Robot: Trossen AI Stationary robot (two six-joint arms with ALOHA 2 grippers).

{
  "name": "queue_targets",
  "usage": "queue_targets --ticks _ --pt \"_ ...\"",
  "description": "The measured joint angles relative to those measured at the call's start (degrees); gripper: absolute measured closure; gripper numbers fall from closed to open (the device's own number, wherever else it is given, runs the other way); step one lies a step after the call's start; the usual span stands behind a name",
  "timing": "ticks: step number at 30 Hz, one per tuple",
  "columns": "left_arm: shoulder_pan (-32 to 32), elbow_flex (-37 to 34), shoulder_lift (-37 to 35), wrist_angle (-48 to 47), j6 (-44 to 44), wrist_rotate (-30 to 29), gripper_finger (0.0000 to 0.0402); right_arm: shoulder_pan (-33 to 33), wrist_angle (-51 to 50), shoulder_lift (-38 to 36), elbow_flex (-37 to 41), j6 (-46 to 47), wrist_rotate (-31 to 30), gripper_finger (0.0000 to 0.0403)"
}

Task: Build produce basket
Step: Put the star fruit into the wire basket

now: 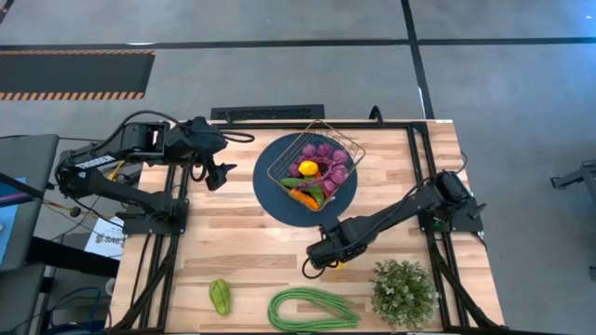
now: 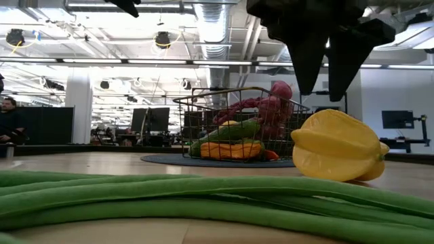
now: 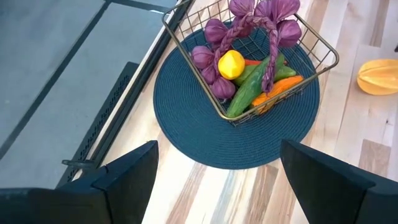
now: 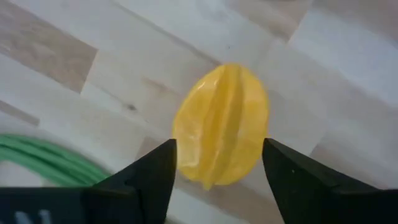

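Overhead, table-level, two wrist views

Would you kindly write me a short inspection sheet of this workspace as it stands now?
Surface: wooden table, round blue mat near its far edge.
Job's things: wire basket on the mat, holding purple onions, lemon, cucumber and carrots. Still out on the table: yellow starfruit, green pepper, green beans.
Clutter: potted plant by the near right corner.
Grippers: right gripper open, fingers above the starfruit, not gripping. Left gripper open, empty, left of the mat.
Cables: cables run along the left arm's base.
Surroundings: grey floor; a hall with screens behind.
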State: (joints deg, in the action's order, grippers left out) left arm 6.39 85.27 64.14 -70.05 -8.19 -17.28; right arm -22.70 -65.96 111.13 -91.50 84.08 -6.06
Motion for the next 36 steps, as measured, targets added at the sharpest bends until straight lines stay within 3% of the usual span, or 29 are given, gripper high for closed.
queue_targets --ticks 11,27,36 --pt "0.0 0.0 0.0 0.0 -0.4 0.3 0.0079 -0.2 1.9 0.0 0.0 -2.8 -1.5 0.0229" --pt "0.0 0.0 0.0 0.0 -1.1 0.5 0.0079 -0.1 5.7 0.0 5.0 -2.5 -1.0 0.0214" --pt "0.0 0.0 0.0 0.0 -1.5 0.5 0.0079 0.0 5.9 0.8 5.0 -3.6 -1.6 0.0245"
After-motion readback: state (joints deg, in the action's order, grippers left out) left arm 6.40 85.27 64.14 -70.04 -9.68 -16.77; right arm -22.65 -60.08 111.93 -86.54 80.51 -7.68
